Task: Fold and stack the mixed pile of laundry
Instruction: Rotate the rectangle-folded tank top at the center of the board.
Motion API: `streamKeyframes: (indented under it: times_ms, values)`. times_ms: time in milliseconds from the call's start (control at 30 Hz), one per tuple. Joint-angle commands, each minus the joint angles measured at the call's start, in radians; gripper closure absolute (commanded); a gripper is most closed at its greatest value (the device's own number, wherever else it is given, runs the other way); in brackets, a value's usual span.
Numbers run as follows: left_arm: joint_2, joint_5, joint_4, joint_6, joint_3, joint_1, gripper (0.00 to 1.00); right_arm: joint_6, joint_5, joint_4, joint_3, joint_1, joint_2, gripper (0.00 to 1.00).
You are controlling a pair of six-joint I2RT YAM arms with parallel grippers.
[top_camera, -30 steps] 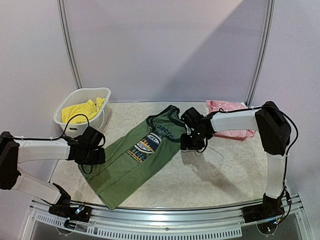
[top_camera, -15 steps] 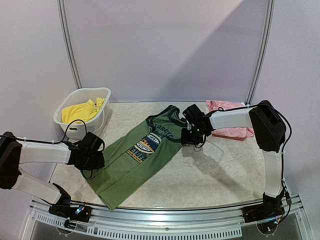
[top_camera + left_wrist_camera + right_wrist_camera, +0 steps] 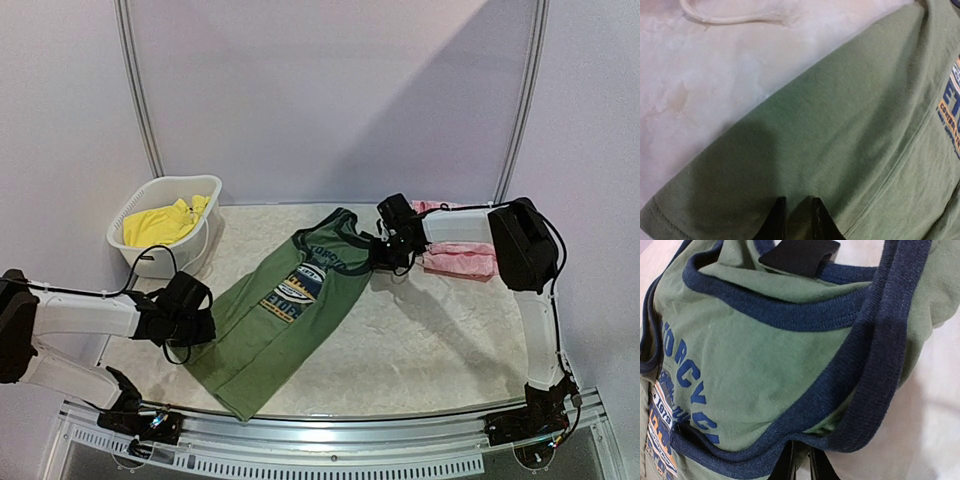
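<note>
**Tank top pinched at both ends**

Left tool, narrow, nips the hem of the olive-green, navy-trimmed fabric tank top, which lies diagonally on the pale desk. Right tool, narrow, pinches its shoulder trim. Beyond: pink garment; yellow shorts in white slotted plastic basket.

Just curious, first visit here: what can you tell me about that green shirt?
The tank top is olive-green knit with navy trim at neck and armholes and a blue-orange chest graphic. It lies face up, slanted across the table, slightly rumpled. The left end effector pinches its side edge near the hem; the right end effector pinches the navy trim at a shoulder.
</note>
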Motion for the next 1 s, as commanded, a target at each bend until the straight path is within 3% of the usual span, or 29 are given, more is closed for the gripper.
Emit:
streamKeyframes:
  times_ms: [0,233,433,700,967]
  values:
    - [0.003,0.097,-0.040,-0.089,-0.047,-0.084,0.83,-0.053,-0.005,-0.118,0.090,-0.038,0.104,0.88]
    - [0.005,0.146,0.034,-0.224,-0.061,-0.226,0.83,-0.101,-0.021,-0.241,0.344,-0.103,0.243,0.88]
    - [0.104,0.162,0.114,-0.313,-0.016,-0.384,0.83,-0.135,-0.037,-0.354,0.591,-0.140,0.382,0.86]
    - [0.293,0.250,0.322,-0.326,0.109,-0.543,0.83,-0.181,-0.040,-0.310,0.669,-0.154,0.363,0.77]
    - [0.206,0.110,0.074,-0.242,0.213,-0.617,0.80,-0.197,-0.102,-0.349,0.620,-0.144,0.275,0.67]
